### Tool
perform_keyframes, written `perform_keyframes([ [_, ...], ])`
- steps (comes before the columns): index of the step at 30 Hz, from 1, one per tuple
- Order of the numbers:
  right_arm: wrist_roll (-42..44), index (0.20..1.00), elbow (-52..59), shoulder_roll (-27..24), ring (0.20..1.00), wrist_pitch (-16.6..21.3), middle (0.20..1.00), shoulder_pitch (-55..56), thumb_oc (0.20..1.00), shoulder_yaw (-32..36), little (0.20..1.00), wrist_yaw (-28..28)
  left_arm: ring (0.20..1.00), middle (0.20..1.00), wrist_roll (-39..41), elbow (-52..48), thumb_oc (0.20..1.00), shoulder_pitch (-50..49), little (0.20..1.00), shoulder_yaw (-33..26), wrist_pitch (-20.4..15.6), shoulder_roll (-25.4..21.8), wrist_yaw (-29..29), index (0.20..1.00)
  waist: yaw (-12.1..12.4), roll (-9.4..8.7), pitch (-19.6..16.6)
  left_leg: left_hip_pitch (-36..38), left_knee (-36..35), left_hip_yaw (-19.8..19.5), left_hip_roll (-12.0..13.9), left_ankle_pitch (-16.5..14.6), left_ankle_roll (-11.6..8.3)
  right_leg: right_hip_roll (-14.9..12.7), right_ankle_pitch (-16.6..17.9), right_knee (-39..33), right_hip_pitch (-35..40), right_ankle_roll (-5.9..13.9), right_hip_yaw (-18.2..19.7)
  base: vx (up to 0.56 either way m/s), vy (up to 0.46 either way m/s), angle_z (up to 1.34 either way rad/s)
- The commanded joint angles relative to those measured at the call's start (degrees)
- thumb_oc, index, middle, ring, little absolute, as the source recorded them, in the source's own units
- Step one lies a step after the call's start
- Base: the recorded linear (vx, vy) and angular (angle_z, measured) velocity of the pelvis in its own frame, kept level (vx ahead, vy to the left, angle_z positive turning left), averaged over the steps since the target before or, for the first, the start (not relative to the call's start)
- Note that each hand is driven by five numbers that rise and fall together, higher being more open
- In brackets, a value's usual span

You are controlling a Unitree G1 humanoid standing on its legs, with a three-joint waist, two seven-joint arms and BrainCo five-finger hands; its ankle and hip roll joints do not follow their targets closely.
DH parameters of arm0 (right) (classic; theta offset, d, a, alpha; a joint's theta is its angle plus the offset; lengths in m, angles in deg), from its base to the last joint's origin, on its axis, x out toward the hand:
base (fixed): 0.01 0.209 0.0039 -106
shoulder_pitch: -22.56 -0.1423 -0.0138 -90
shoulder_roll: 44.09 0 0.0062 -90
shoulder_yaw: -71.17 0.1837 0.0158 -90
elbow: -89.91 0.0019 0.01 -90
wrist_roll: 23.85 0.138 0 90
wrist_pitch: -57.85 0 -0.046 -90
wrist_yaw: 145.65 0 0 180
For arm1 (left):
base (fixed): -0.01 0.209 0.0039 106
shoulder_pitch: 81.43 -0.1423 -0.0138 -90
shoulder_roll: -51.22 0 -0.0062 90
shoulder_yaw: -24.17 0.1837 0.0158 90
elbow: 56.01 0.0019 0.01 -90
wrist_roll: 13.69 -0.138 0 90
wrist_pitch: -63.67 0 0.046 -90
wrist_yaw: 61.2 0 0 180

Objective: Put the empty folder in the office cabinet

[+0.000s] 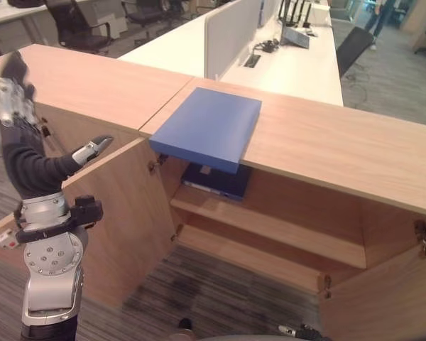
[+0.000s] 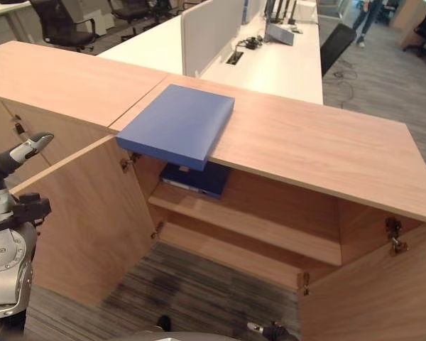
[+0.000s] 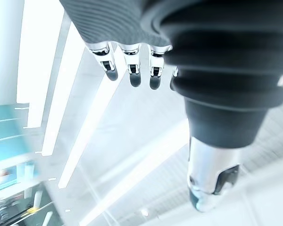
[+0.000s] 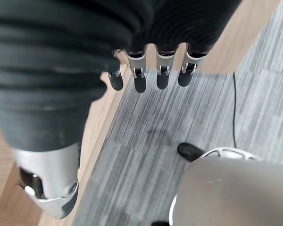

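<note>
Now blue folder (image 1: pixel 207 128) overhangs cabinet top (image 1: pixel 341 145) edge, doors open, left hand (image 1: pixel 18 106) raised, open, right hand (image 4: pixel 146 75) open.

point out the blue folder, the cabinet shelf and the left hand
blue folder (image 1: pixel 207 128): left eye view, middle of its cover
cabinet shelf (image 1: pixel 284 231): left eye view, bare top board
left hand (image 1: pixel 21 153): left eye view, dark ribbed cover

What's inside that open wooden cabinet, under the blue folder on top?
Inside the open wooden cabinet, a dark blue folder lies on the upper shelf. The light blue folder overhanging the top hides its back part.
</note>
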Motion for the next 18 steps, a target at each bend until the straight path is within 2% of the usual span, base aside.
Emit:
perform_keyframes([
  [1, -1.5, 1.000, -2.3, 1.4, 1.000, 0.8, 1.000, -3.0, 1.000, -1.4, 1.000, 0.6, 1.000, 1.000, -2.9, 2.4, 1.000, -2.3, 1.000, 3.3, -1.9, -4.2, 1.3, 1.000, -0.6, 0.20, -0.1, 0.9, 0.2, -1.1, 0.5, -3.8, -1.03, -0.9, -1.6, 0.4, 0.5, 2.21, 2.2, 0.00, 0.000, 0.00],
  [3, -2.3, 1.000, -2.4, 1.1, 1.000, 0.3, 1.000, -3.5, 1.000, -2.4, 1.000, -0.1, 1.000, 1.000, -3.3, 4.5, 1.000, 3.5, 1.000, 8.1, -1.2, -10.0, 5.4, 1.000, -1.7, 0.72, -0.7, 1.0, 0.2, -0.7, 0.6, -3.6, -1.12, -1.0, -1.3, 0.4, 0.5, 2.19, 2.4, 0.00, 0.000, 0.00],
  [4, -2.5, 1.000, -2.3, 1.1, 1.000, 0.1, 1.000, -3.7, 1.000, -2.8, 1.000, -0.4, 1.000, 1.000, -4.2, 5.6, 1.000, 6.4, 1.000, 10.4, -1.3, -11.3, 5.8, 1.000, -2.1, 0.75, -1.0, 1.1, 0.2, -0.6, 0.6, -3.7, -1.17, -0.9, -1.3, 0.4, 0.5, 2.20, 2.4, 0.04, 0.018, 0.00],
  [8, -2.8, 1.000, -1.3, 0.7, 1.000, 0.5, 1.000, -4.3, 1.000, -5.3, 1.000, -1.2, 1.000, 1.000, -17.6, 10.4, 1.000, 18.7, 1.000, 21.7, -0.2, -15.8, 6.4, 1.000, -4.8, 0.97, -2.2, 2.4, 0.2, 0.6, 0.7, -4.6, -1.30, -1.0, -1.2, 0.4, 0.8, 2.49, 3.5, 0.04, 0.022, -0.17],
  [11, -3.3, 1.000, -2.4, 0.3, 1.000, 0.1, 1.000, -3.8, 1.000, -5.2, 1.000, -1.1, 1.000, 1.000, -19.5, 13.8, 1.000, 23.1, 1.000, 27.5, 0.1, -15.9, 8.0, 1.000, -5.7, 0.95, -3.0, 3.3, 0.2, 1.4, 0.7, -5.2, -1.10, -1.1, -1.2, 0.4, 1.0, 2.68, 4.4, 0.04, 0.029, -0.25],
  [16, -2.2, 1.000, -3.1, 0.0, 1.000, 0.0, 1.000, -3.0, 1.000, -3.8, 1.000, -0.8, 1.000, 1.000, -21.9, 19.8, 1.000, 26.0, 1.000, 32.8, 1.0, -14.2, 8.7, 1.000, -6.7, 1.00, -3.5, 4.3, 0.2, 2.2, 0.5, -5.9, -0.90, -1.2, -1.2, 0.4, 1.4, 2.91, 5.1, 0.01, 0.004, -0.04],
  [18, -1.9, 1.000, -3.2, 0.0, 1.000, 0.0, 1.000, -2.9, 1.000, -3.4, 1.000, -0.8, 1.000, 1.000, -22.2, 21.0, 1.000, 25.5, 1.000, 33.1, 1.4, -13.9, 9.1, 1.000, -6.8, 1.04, -3.6, 4.6, 0.2, 2.4, 0.4, -6.2, -0.85, -1.3, -1.2, 0.4, 1.5, 2.93, 5.3, 0.02, 0.018, -0.08],
])
